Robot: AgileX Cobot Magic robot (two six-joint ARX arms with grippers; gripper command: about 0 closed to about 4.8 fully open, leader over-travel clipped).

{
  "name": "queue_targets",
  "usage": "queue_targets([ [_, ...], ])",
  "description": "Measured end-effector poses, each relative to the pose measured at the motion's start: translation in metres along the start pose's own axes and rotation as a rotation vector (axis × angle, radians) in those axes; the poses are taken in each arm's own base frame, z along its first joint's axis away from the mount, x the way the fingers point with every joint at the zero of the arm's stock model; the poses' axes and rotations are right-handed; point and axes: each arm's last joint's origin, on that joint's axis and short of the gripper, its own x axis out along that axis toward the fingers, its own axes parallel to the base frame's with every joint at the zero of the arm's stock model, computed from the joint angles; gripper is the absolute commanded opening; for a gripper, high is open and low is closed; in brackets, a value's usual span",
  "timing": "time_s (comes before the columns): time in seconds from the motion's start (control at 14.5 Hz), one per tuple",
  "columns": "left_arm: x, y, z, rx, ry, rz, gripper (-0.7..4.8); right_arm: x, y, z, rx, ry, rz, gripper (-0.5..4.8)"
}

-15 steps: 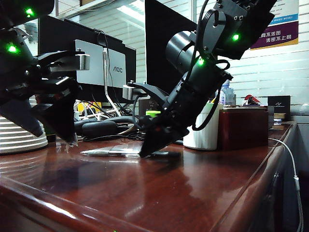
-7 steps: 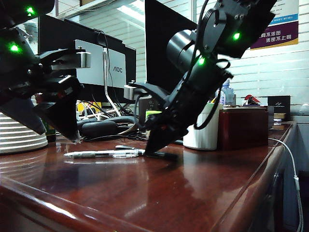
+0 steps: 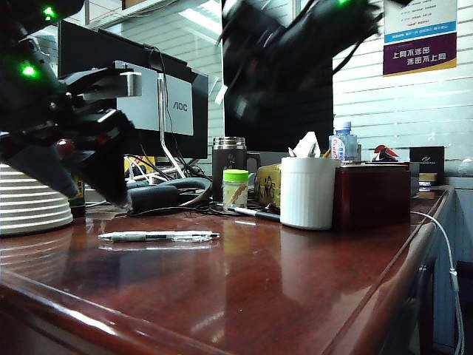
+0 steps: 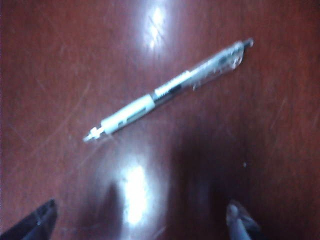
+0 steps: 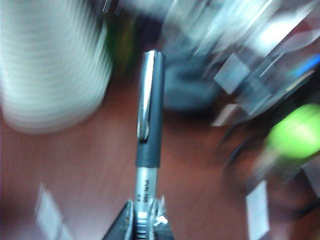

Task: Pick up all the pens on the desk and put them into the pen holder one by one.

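Two end effectors: left (image 4: 142, 220) spread above one clear pen (image 4: 167, 90), right (image 5: 145, 220) pinching one capped pen (image 5: 149, 130).

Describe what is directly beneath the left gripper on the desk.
Beneath the open left gripper the clear-and-white pen lies flat on the desk, untouched. Nothing covers it; the view is slightly blurred.

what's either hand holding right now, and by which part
The right hand grips a capped pen by its silver printed barrel end, cap pointing away. The left hand hangs open over the clear-and-white pen, holding nothing.
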Motion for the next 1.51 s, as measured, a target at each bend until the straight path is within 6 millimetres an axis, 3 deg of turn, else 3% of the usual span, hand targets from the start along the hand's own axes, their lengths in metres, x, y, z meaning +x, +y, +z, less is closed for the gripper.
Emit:
queue_targets([
  [0.14,0.000,0.000,0.002,-0.002,-0.015,0.001,4.79,-0.023,-0.014,-0.006,0.074,-0.165,-0.060,-0.06],
  [0.34,0.000,0.000,0.002,-0.002,-0.016,0.002,4.79,-0.055,-0.022,-0.041,0.104,-0.400,-0.179,-0.06],
  [0.48,0.000,0.000,0.003,-0.003,-0.027,0.003,4.79,-0.063,-0.033,-0.053,0.107,-0.446,-0.277,-0.06],
  [0.69,0.000,0.001,0.006,-0.005,-0.066,0.006,4.79,-0.052,-0.048,-0.074,0.097,-0.399,-0.323,-0.06],
  [1.1,0.000,0.001,0.007,-0.005,-0.072,0.007,4.79,-0.030,-0.055,-0.111,0.124,-0.305,-0.317,-0.06],
  [1.24,0.000,0.001,0.007,-0.005,-0.072,0.007,4.79,-0.027,-0.056,-0.114,0.116,-0.326,-0.317,-0.06],
  [1.31,0.000,0.001,0.007,-0.005,-0.072,0.007,4.79,-0.027,-0.056,-0.114,0.116,-0.326,-0.317,0.19],
  [1.38,0.000,0.001,0.007,-0.005,-0.072,0.007,4.79,-0.027,-0.056,-0.114,0.115,-0.327,-0.317,0.94],
  [1.44,0.000,0.001,0.007,-0.005,-0.072,0.007,4.79,-0.027,-0.056,-0.114,0.114,-0.328,-0.317,1.29],
  [1.51,0.000,0.001,0.007,-0.005,-0.072,0.007,4.79,-0.027,-0.056,-0.114,0.114,-0.329,-0.317,1.29],
])
